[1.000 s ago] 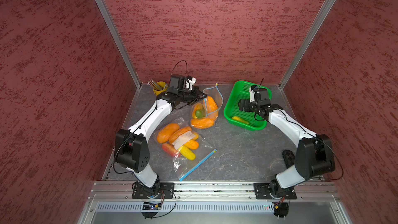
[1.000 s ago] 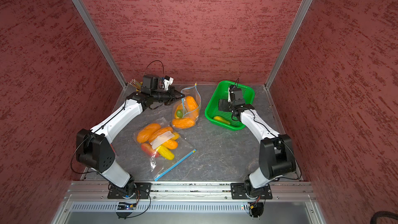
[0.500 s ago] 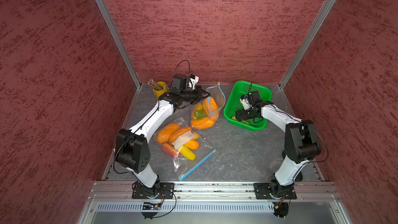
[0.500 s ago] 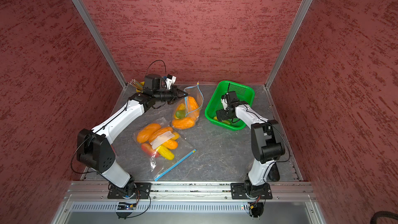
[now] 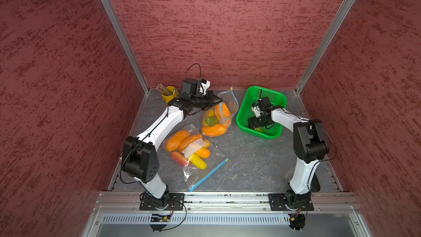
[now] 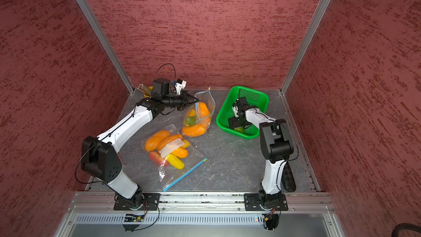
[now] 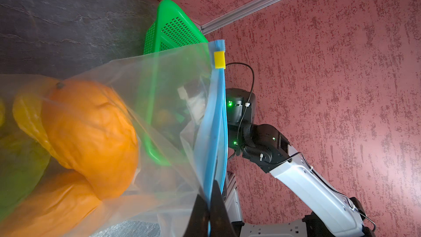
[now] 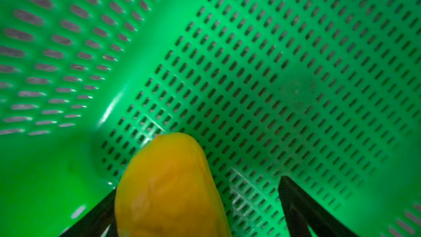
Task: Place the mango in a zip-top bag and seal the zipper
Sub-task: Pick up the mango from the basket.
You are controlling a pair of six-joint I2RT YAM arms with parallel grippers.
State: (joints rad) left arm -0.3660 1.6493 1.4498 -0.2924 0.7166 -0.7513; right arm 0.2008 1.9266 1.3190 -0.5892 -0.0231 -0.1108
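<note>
2 grippers are at work: the left gripper (image 7: pixel 208 204) is clenched on the blue zipper edge of the zip-top bag (image 7: pixel 159 83), holding its mouth raised. The right gripper (image 5: pixel 257 124) is spread wide inside the green basket (image 5: pixel 276 93), with the mango (image 8: pixel 168 190) lying unpinched between its fingers on the basket floor.

Yellow-orange mango (image 8: pixel 168 185); green perforated basket (image 8: pixel 273 64)

The green basket's walls (image 5: pixel 273 94) hem the mango (image 8: pixel 168 185); bare table (image 5: pixel 246 156) lies open between basket and upright bag (image 5: pixel 218 119).
</note>
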